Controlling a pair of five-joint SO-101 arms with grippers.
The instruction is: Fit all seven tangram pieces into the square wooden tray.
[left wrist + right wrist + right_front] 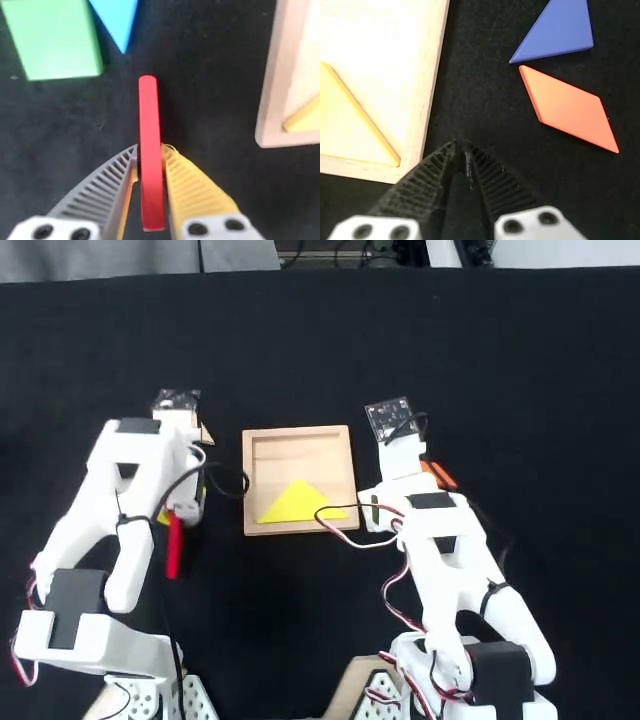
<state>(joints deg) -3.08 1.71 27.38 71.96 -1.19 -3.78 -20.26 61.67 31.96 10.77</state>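
Observation:
The square wooden tray (298,434) lies mid-table with a yellow triangle (293,503) flat inside it. My left gripper (149,151) is shut on a red piece (150,150) held on edge, just left of the tray (272,75); the red piece (173,545) pokes out below the left arm. A green block (52,37) and a blue triangle (117,20) lie beyond it on the cloth. My right gripper (461,146) is shut with nothing in it, just off the tray's right rim (432,100). A dark blue triangle (557,32) and an orange parallelogram (568,108) lie beside it.
Black cloth covers the table. The left arm's body (130,500) hides the pieces to the tray's left. An orange tip (440,475) shows by the right arm. Wooden boards (350,695) sit at the front edge between the arm bases.

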